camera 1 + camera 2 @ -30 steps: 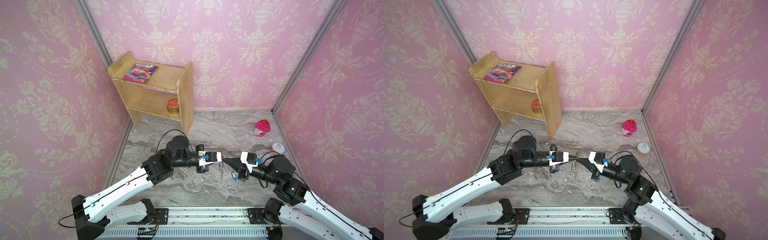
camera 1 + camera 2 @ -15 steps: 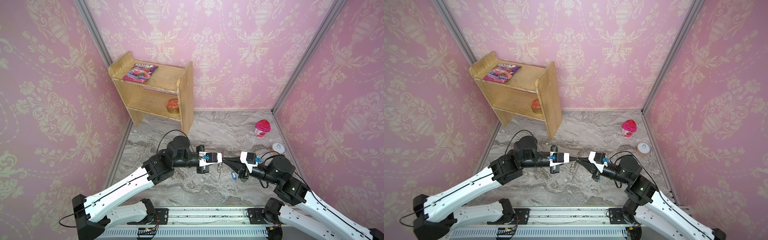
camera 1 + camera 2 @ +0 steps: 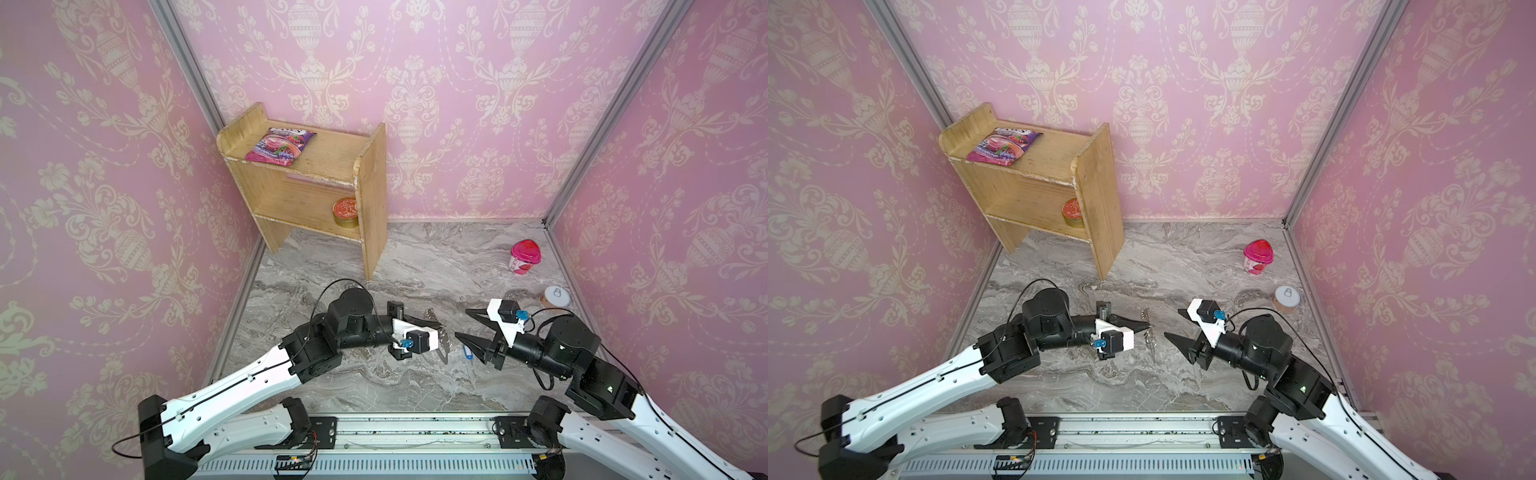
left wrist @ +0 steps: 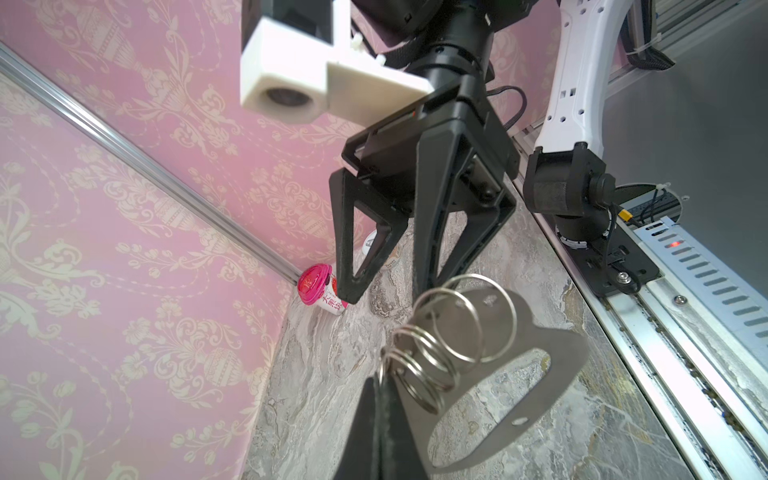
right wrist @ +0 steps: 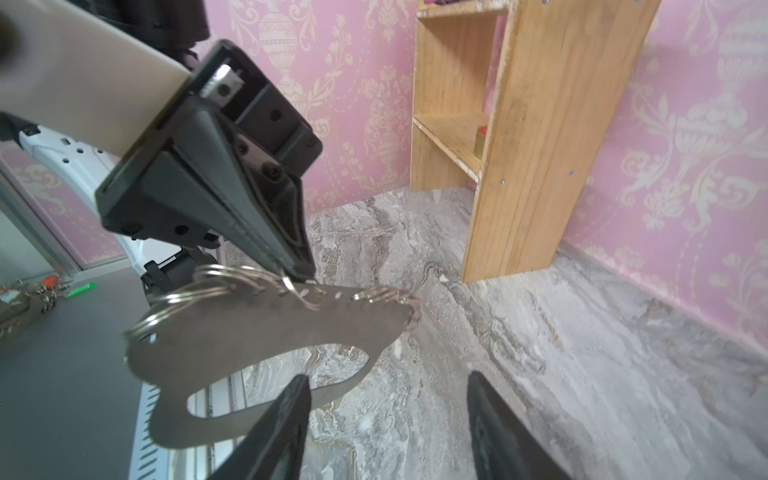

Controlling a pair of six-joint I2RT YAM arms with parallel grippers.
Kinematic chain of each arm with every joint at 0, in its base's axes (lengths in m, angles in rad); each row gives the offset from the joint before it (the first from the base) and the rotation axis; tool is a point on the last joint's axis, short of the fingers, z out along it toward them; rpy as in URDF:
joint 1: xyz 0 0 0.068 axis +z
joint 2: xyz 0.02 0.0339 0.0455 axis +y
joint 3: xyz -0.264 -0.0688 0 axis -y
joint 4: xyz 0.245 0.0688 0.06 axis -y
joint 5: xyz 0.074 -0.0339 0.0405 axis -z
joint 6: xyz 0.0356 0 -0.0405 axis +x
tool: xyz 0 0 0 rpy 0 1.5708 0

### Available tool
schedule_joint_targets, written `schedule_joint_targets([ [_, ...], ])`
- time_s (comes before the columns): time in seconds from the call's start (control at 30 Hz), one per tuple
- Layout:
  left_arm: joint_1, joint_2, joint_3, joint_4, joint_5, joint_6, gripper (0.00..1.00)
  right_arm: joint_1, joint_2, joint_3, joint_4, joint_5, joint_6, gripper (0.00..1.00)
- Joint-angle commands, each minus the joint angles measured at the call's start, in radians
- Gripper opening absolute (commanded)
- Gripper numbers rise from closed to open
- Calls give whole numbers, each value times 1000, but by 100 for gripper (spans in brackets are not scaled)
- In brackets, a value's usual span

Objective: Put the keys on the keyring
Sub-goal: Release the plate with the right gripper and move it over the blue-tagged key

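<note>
Keys aren't on the keyring yet, as far as I can see. The blue-tagged bunch shows in a top view low by the marble table, about mid-width and nearer the front edge than the back, just under the right gripper's lower finger. It's in the same spot as a second ago, so nothing has picked it up. I can't tell whether it lies flat there, and neither wrist view shows it. What changed is the right gripper. A second ago it was pinched shut with its tips at the ring edge of the plate; now its jaws are spread wide and empty, and it has backed off a little, tips just short of the plate. The left gripper hasn't changed: it's clamped tight on that same edge, holding the keyring in the air over the front-middle of the table, with the rings fanned along the edge and the handle slot hanging clear. I can't tell whether its pads bite the plate or one ring. My read is that the right arm is done at the plate and free to go down for the keys, and threading hasn't started. The risk is that the plate hangs from a single edge pinch and will likely swing when a key is pushed against a ring.
</note>
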Motion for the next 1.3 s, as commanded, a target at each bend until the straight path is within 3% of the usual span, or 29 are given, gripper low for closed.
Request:
schedule_joint_targets([
  [0.0, -13, -40, -25, 32, -26, 45, 0, 1, 5, 13, -78, 95, 138, 69],
  [0.17, -16, -82, -70, 48, -23, 66, 0, 0, 15, -8, -108, 142, 246, 81],
  [0.3, -18, -108, -101, 71, -18, 77, 0, -1, 48, -23, -124, 154, 316, 100],
  [0.67, -13, -115, -197, 188, -18, 9, 0, -2, 224, 14, -192, 195, 484, 100],
  [0.83, 0, -116, -264, 236, -44, 3, 0, -4, 312, 46, -358, 412, 588, 100],
  [0.9, 10, -116, -285, 263, -65, -25, 0, -21, 374, 68, -424, 445, 643, 100],
  [1.07, 54, -87, -298, 266, -20, -154, 0, -95, 500, 45, -372, 311, 733, 96],
  [1.27, 117, -73, -335, 292, 81, -372, 0, -223, 561, 17, -306, 226, 732, 81],
])
